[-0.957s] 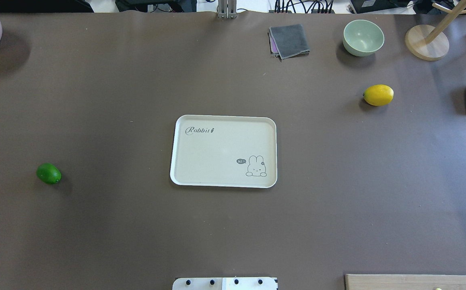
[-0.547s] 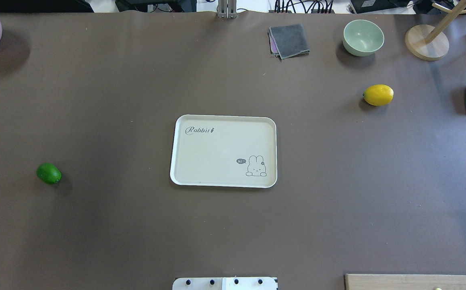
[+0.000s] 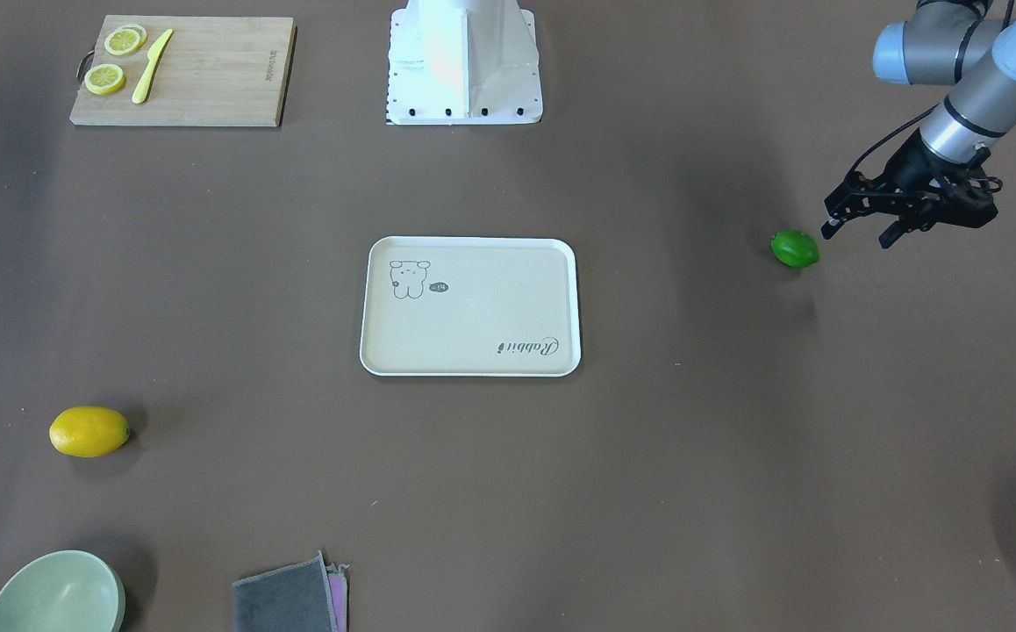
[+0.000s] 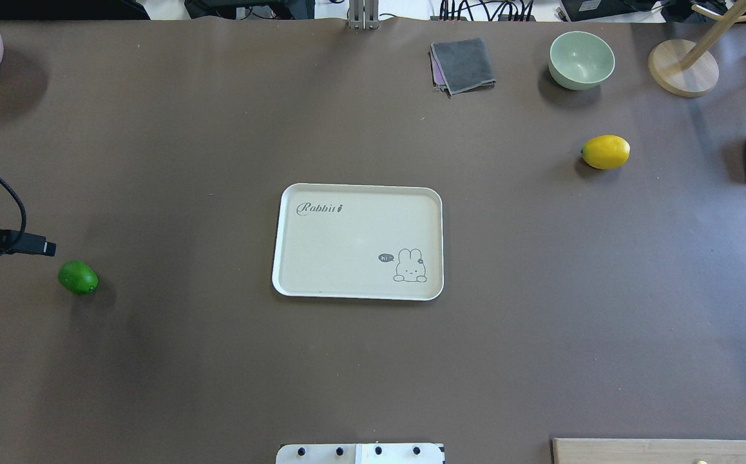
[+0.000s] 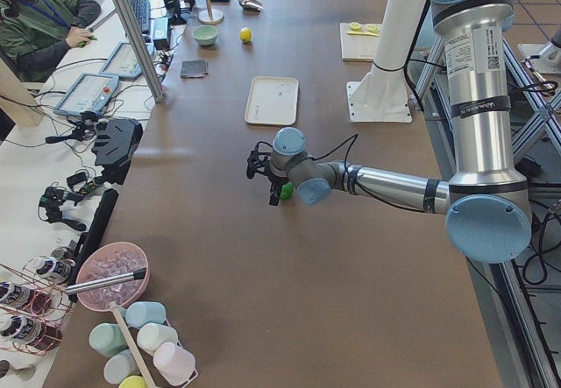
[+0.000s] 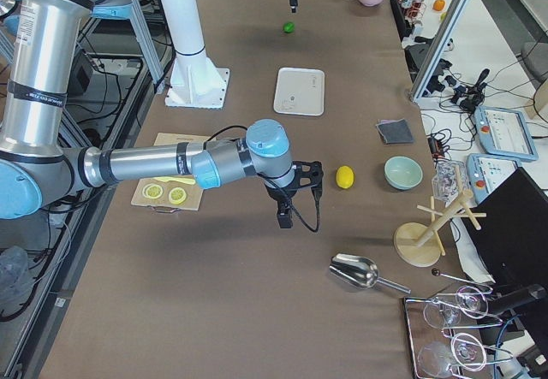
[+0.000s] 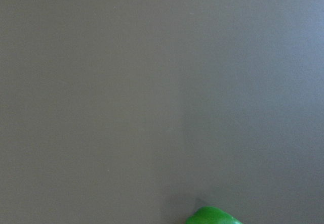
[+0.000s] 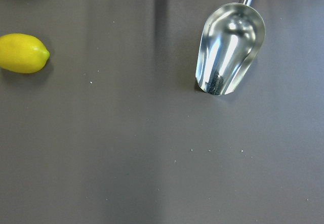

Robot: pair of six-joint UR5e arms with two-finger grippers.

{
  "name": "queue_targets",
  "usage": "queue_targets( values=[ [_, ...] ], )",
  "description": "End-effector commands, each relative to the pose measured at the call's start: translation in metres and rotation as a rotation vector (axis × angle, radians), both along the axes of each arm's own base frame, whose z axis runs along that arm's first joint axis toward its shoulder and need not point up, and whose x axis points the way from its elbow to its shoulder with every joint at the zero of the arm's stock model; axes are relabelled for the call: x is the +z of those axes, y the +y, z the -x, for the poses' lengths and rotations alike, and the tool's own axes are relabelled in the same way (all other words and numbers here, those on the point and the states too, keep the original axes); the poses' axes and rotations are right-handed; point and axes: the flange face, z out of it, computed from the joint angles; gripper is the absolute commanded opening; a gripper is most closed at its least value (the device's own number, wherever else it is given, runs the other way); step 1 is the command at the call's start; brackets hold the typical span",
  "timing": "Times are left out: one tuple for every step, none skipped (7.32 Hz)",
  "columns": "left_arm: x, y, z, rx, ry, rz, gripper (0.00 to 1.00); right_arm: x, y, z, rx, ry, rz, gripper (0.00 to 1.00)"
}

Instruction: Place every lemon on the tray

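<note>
The green lemon lies on the table at my left, also in the overhead view and at the bottom edge of the left wrist view. My left gripper is open and empty, low and just beside it, apart from it. The yellow lemon lies far right, also in the right wrist view. The cream tray sits empty in the middle. My right gripper hovers near the yellow lemon; it is open.
A metal scoop lies right of the yellow lemon. A green bowl, grey cloth and wooden stand stand at the far edge. A bamboo cutting board with lemon slices lies near my base.
My left gripper has come in from the overhead view's left edge and moved nearer to the green lemon. The lemons and the tray have not moved.
</note>
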Motion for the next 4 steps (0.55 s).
queue_targets(
  values=[
    [-0.002,0.013,-0.044,-0.029,0.027,0.032,0.98,0.0,0.001,0.0,0.0,0.0,-0.002,1.0],
    [-0.001,0.016,-0.056,-0.029,0.023,0.038,0.98,0.0,0.001,0.0,0.0,-0.001,-0.003,1.0],
    [0.005,0.017,-0.056,-0.031,0.013,0.044,0.98,0.0,0.001,0.0,0.0,-0.001,-0.003,1.0],
    [0.015,0.018,-0.061,-0.033,-0.009,0.049,0.98,0.0,0.001,0.0,-0.001,0.0,-0.004,1.0]
  ],
)
